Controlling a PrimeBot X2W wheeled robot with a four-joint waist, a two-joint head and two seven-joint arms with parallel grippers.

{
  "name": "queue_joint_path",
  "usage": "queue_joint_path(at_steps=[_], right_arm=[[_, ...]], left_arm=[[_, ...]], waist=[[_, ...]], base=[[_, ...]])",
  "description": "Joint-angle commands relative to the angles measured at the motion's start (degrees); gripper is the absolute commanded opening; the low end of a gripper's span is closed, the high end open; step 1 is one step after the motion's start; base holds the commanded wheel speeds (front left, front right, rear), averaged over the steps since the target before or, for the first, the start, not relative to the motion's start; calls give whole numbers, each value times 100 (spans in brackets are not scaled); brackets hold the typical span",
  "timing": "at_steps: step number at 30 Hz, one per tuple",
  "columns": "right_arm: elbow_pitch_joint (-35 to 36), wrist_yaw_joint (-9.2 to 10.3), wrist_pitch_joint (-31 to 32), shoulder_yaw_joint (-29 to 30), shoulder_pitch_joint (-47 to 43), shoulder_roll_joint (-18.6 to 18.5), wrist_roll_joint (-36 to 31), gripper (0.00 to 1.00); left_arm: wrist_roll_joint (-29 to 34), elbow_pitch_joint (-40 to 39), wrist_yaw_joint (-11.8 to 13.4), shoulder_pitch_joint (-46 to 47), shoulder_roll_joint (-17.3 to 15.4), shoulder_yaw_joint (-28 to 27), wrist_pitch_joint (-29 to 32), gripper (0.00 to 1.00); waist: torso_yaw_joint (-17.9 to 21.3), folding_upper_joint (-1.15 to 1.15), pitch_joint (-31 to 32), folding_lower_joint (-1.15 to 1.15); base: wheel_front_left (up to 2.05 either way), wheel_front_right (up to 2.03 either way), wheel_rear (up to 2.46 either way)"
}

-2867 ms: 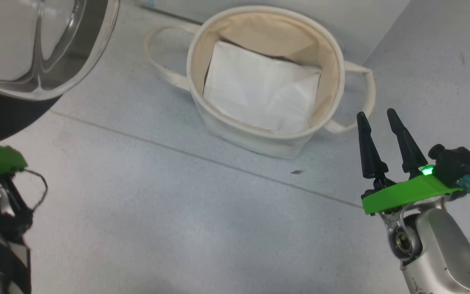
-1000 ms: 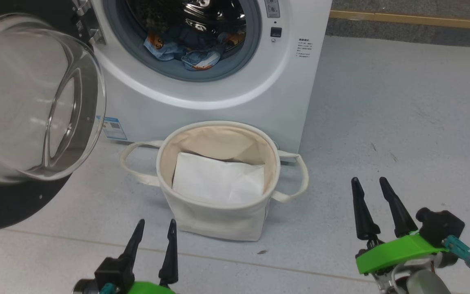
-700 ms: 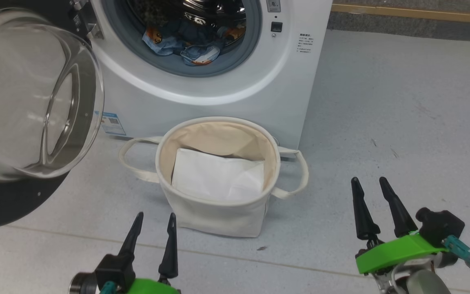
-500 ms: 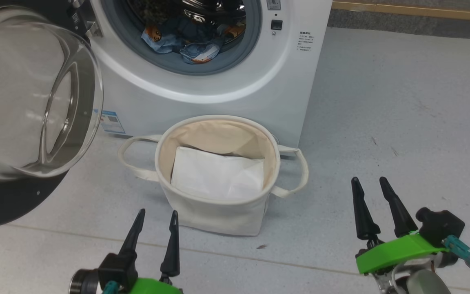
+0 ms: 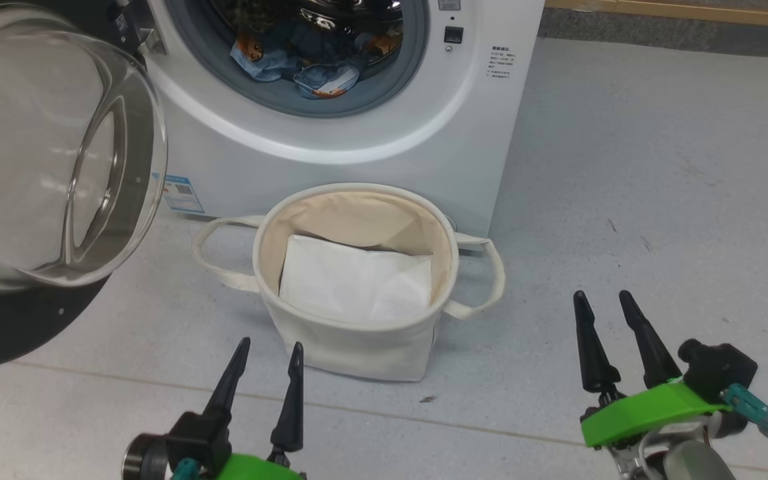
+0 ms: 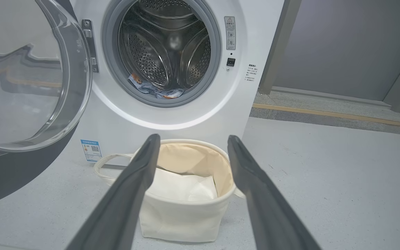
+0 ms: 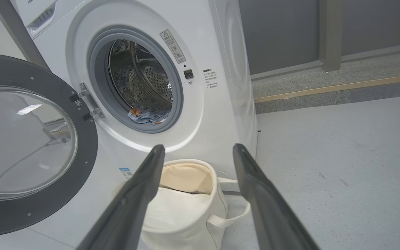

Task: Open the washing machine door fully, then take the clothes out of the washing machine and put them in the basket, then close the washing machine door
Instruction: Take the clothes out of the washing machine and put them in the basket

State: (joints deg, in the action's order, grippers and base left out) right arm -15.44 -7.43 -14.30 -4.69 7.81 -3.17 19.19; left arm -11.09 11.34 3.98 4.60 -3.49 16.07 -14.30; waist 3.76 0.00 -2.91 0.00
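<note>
The head view looks steeply down onto the basket (image 5: pixel 351 347) from the near side. Both wrist views sit low, facing the washing machine (image 6: pixel 193 118); all three share both.

Washer door (image 5: pixel 57 153) cut off left edge; printed txt (image 5: pixel 503 63) too small to read.

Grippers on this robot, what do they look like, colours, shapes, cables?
The left gripper and right gripper each have two long tapering black fingers on a bright green bracket. Behind the right one are a black block, a teal plug and a silvery forearm.
</note>
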Motion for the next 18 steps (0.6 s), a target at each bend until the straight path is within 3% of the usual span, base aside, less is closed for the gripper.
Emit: queue_joint_path(at_steps=[1, 7, 18], right_arm=[[163, -6, -70, -133, 208, 29, 26, 100], [147, -6, -70, -176, 234, 29, 75, 100], [111, -6, -70, -209, 248, 29, 95, 100]], left_arm=[[61, -210, -4, 144, 31, -146, -70, 100], [214, -207, 5, 172, 42, -53, -70, 100], [237, -251, 40, 169, 53, -101, -70, 100]], waist=[[-3, 0, 1, 0], [1, 0, 23, 0], [8, 0, -18, 0]], base=[[85, -52, -33], [134, -99, -34], [212, -162, -50]])
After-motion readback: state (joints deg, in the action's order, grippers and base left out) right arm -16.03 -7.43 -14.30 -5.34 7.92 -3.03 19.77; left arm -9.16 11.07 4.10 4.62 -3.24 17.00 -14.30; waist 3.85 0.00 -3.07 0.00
